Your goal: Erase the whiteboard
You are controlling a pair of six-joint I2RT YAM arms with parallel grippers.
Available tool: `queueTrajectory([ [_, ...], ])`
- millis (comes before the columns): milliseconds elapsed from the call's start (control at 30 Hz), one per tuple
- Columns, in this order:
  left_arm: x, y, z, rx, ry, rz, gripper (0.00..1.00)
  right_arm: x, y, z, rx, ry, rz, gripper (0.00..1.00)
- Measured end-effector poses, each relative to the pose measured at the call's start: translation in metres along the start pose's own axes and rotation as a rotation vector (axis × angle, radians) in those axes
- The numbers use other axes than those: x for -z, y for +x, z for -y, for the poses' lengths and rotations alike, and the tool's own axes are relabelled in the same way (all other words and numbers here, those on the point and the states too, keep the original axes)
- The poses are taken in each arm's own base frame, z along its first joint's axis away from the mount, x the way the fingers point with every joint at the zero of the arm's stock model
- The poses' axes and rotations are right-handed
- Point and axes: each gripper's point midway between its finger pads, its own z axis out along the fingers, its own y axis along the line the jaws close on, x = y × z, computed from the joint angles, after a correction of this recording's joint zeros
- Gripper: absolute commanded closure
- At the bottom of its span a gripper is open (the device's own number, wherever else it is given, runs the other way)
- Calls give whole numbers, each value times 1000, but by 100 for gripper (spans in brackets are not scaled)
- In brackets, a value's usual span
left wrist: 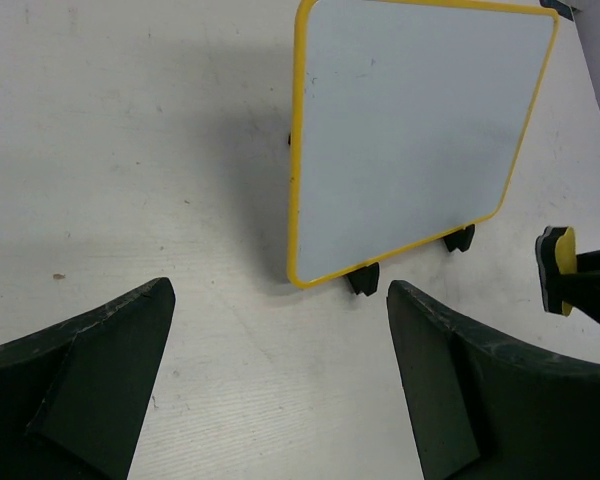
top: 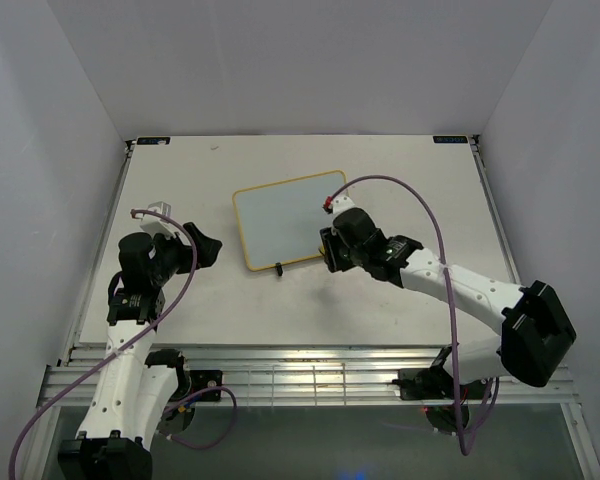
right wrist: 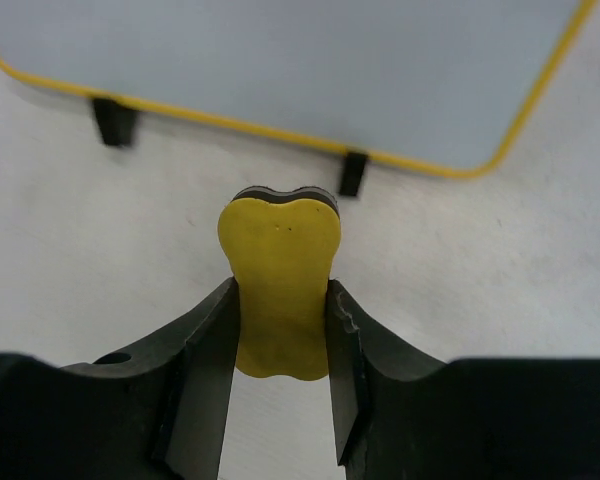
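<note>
The whiteboard (top: pixel 285 218) with a thin yellow rim rests on its small black feet mid-table; its face shows no marks in the left wrist view (left wrist: pixel 410 130) or the right wrist view (right wrist: pixel 300 70). My right gripper (top: pixel 328 250) is shut on the yellow eraser (right wrist: pixel 280 290), held just off the board's near right edge, clear of the face. The eraser also shows in the left wrist view (left wrist: pixel 557 270). My left gripper (top: pixel 206 247) is open and empty above the table, left of the board.
The black feet (right wrist: pixel 113 120) stick out under the board's near edge, one also in the top view (top: pixel 279 268). White walls enclose the table. A metal rail (top: pixel 310 372) runs along the near edge.
</note>
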Motion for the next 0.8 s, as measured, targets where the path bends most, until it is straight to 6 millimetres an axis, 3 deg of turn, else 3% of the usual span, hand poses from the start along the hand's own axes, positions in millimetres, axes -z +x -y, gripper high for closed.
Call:
queueTrajectory([
  [133,0,1,-4,4,-23,-1,2,-5,-63,-44,39,-49,144,68],
  [300,1,1,-4,4,-24,-2,2,-46,-115,-81,95,-6,196,68],
  [500,1,1,-4,4,-21,-3,2,-91,-146,-102,154,57,202,68],
  [700,1,3,-1,4,-5,-9,2,-113,-174,-109,208,111,208,68],
  [800,1,3,0,4,-1,-10,2,-120,-178,-110,231,129,206,68],
])
